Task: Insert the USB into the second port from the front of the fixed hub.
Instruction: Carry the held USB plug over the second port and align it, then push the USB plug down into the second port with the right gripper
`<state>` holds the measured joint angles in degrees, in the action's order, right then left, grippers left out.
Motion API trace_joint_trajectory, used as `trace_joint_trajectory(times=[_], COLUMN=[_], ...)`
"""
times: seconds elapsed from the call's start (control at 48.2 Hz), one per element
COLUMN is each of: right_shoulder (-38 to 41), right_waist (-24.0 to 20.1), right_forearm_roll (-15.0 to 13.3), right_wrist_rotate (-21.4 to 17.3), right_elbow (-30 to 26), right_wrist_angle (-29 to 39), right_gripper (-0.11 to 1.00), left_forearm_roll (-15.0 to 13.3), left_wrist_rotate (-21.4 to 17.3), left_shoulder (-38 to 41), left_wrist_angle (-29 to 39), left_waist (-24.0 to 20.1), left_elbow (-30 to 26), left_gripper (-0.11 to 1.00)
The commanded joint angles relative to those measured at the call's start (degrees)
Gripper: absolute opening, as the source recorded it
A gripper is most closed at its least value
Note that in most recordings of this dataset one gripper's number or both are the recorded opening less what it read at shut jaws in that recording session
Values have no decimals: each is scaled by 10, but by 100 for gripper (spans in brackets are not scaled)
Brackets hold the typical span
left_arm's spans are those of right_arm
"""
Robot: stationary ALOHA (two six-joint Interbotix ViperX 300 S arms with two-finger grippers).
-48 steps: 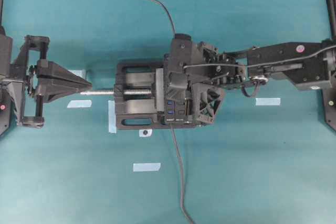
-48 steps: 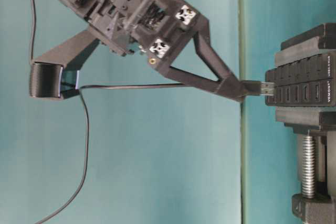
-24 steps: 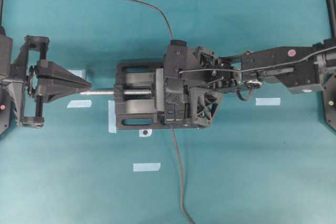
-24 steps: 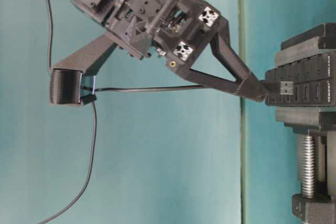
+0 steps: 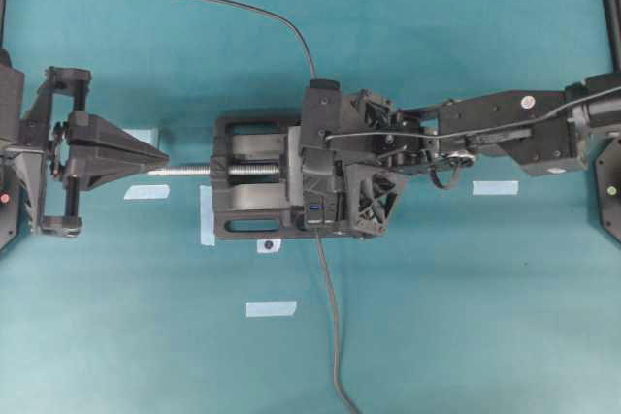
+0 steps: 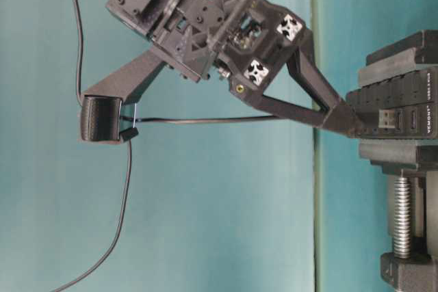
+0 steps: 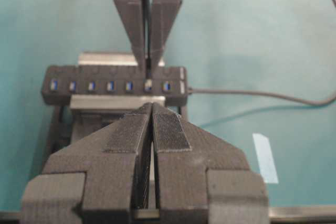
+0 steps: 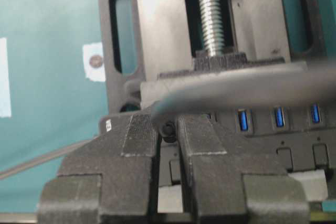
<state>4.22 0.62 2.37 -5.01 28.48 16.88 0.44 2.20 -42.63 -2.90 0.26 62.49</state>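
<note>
The right arm is stretched in from 3 o'clock across the teal bench (image 5: 466, 317) in the overhead view, its black right hand (image 6: 342, 118) angled down onto the long narrow black bar-shaped fixed hub (image 6: 400, 111). The hub is clamped in a wide black vise with a silver screw (image 5: 247, 191); its long axis runs from 12 to 6 o'clock in that view.

The small black USB plug with a metal tip (image 6: 385, 120) is pinched in the nearly closed right hand. In the table-level view its long axis lies level, the tip pointing toward 3 o'clock at the hub's socket row; whether it is seated cannot be told. Its thin dark grey cable (image 6: 205, 120) trails toward 9 o'clock.

The black left hand (image 5: 155, 157) is held closed and empty beside the screw's end.
</note>
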Motion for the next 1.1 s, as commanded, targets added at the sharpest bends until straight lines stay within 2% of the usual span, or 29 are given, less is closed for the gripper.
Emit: trace_joint_trajectory(times=[0.0,0.581,1.079], right_shoulder=[-6,6,18], right_waist=[-2,-2,-2], right_forearm_roll=[-1,-13,-13], right_wrist_rotate=[-4,-2,-2], right_elbow=[-13,-15,-17], right_wrist_angle=[-4,4,33], right_gripper=[7,7,7], left_forearm_roll=[2,2,1], left_wrist_rotate=[0,1,1], left_shoulder=[-3,-13,-13], left_wrist_angle=[-5,-4,-5], left_waist=[1,1,1], left_elbow=[-6,0,2], left_gripper=[0,0,0])
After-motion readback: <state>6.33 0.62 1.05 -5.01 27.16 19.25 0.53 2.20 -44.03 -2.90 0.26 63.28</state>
